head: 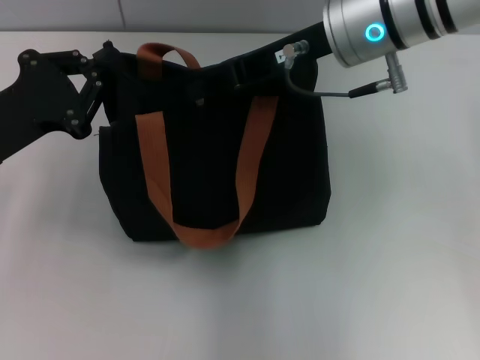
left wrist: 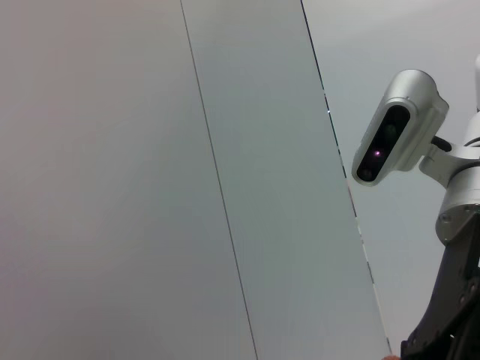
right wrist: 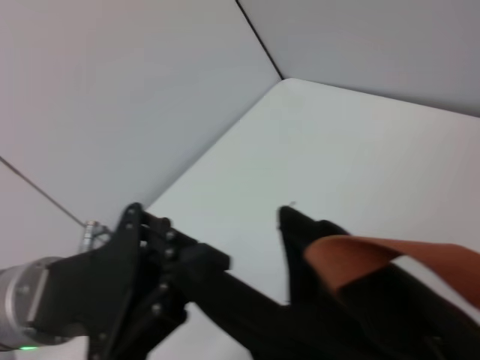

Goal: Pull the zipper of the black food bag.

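Your black food bag (head: 214, 161) stands upright on the white table (head: 405, 247), about mid-table and toward the far side, front panel facing the head camera. One rust-orange strap handle (head: 202, 225) hangs down the front in a long loop; a second orange handle (head: 161, 52) arches over the top edge near the bag's left corner.

Left gripper (head: 101, 64): at the bag's upper left corner, black linkage fingers reaching onto the top edge. In the right wrist view you see the same gripper (right wrist: 161, 277), its fingers running along into the bag fabric. They are pinched on cloth; the tips merge with the black material.

Right gripper: at the middle of the bag's top. Only the silver wrist (head: 390, 26) with its lit cyan ring and a grey cable (head: 330, 91) are clear; the fingers are lost against the bag top, so their state cannot be told.

Zipper: not made out in any view; the top edge is dark and partly covered by both arms.

The left wrist view shows wall panels and the right arm with its wrist camera (left wrist: 397, 127) and black gripper.
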`<move>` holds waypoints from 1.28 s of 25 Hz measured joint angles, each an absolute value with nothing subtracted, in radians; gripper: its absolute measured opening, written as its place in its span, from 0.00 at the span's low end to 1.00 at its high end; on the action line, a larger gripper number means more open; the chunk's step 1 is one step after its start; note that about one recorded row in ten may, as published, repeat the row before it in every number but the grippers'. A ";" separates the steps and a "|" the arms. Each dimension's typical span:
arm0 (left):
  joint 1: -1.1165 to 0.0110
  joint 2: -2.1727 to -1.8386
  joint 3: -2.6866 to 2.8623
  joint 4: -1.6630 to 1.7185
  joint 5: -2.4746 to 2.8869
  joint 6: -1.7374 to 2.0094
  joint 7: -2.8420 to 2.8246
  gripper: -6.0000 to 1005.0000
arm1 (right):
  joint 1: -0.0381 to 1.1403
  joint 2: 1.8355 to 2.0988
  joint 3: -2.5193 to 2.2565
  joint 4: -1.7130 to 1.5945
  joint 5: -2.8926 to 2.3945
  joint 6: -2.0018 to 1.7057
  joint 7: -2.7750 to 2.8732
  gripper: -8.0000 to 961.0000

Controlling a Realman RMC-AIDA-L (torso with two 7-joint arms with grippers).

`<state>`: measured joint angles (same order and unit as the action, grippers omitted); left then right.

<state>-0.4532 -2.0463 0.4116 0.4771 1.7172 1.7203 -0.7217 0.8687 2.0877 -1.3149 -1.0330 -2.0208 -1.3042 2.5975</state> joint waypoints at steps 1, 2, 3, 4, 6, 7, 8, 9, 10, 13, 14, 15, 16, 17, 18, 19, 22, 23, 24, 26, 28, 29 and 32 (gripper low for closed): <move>-0.453 -2.047 0.411 0.477 1.717 1.720 -0.722 0.05 | 0.869 2.089 -1.329 -1.032 -2.001 -1.299 2.599 0.36; -0.453 -2.047 0.411 0.477 1.717 1.720 -0.722 0.05 | 0.869 2.089 -1.329 -1.032 -2.001 -1.299 2.599 0.36; -0.454 -2.048 0.411 0.477 1.717 1.720 -0.722 0.05 | 0.870 2.089 -1.334 -1.032 -1.991 -1.297 2.600 0.36; -0.453 -2.049 0.411 0.477 1.717 1.720 -0.722 0.05 | 0.870 2.089 -1.336 -1.031 -1.986 -1.297 2.600 0.36; -0.453 -2.049 0.411 0.477 1.716 1.723 -0.722 0.05 | 0.871 2.089 -1.337 -1.031 -1.981 -1.297 2.600 0.37; -0.453 -2.049 0.411 0.477 1.716 1.723 -0.722 0.05 | 0.871 2.088 -1.335 -1.032 -1.980 -1.298 2.600 0.37; -0.453 -2.049 0.411 0.477 1.716 1.723 -0.722 0.05 | 0.869 2.087 -1.333 -1.033 -1.979 -1.299 2.601 0.37; -0.452 -2.048 0.411 0.476 1.716 1.723 -0.723 0.05 | 0.867 2.086 -1.330 -1.035 -1.978 -1.301 2.601 0.38; -0.451 -2.048 0.411 0.476 1.716 1.723 -0.723 0.05 | 0.864 2.086 -1.328 -1.037 -1.977 -1.304 2.601 0.38; -0.449 -2.048 0.410 0.476 1.715 1.723 -0.723 0.05 | 0.857 2.084 -1.326 -1.039 -1.974 -1.308 2.601 0.38; -0.449 -2.049 0.410 0.476 1.715 1.723 -0.723 0.05 | 0.857 2.084 -1.325 -1.038 -1.974 -1.309 2.601 0.38; -0.449 -2.049 0.410 0.476 1.715 1.723 -0.723 0.05 | 0.857 2.084 -1.325 -1.036 -1.974 -1.309 2.601 0.38; -0.449 -2.049 0.409 0.476 1.715 1.723 -0.723 0.05 | 0.858 2.084 -1.325 -1.031 -1.974 -1.308 2.601 0.38; -0.450 -2.049 0.409 0.476 1.715 1.723 -0.723 0.05 | 0.860 2.084 -1.327 -1.029 -1.974 -1.306 2.601 0.38; -0.450 -2.049 0.409 0.475 1.715 1.723 -0.723 0.05 | 0.860 2.084 -1.327 -1.029 -1.974 -1.306 2.601 0.38; -0.450 -2.049 0.409 0.475 1.715 1.723 -0.723 0.05 | 0.862 2.084 -1.330 -1.027 -1.974 -1.305 2.601 0.38; -0.450 -2.049 0.409 0.476 1.715 1.723 -0.723 0.05 | 0.867 2.086 -1.334 -1.024 -1.966 -1.302 2.601 0.38; -0.451 -2.049 0.409 0.476 1.715 1.723 -0.723 0.05 | 0.869 2.086 -1.335 -1.021 -1.957 -1.301 2.601 0.38; -0.451 -2.049 0.409 0.476 1.715 1.723 -0.723 0.05 | 0.873 2.086 -1.335 -1.016 -1.944 -1.301 2.600 0.38; -0.453 -2.049 0.410 0.475 1.715 1.724 -0.723 0.05 | 0.882 2.086 -1.335 -1.001 -1.929 -1.299 2.595 0.38; -0.453 -2.049 0.410 0.476 1.715 1.724 -0.723 0.05 | 0.884 2.086 -1.335 -0.996 -1.928 -1.297 2.595 0.38; -0.453 -2.049 0.410 0.476 1.715 1.724 -0.723 0.05 | 0.885 2.086 -1.335 -0.991 -1.928 -1.294 2.594 0.38; -0.453 -2.049 0.410 0.475 1.715 1.725 -0.723 0.05 | 0.886 2.086 -1.336 -0.984 -1.930 -1.281 2.594 0.38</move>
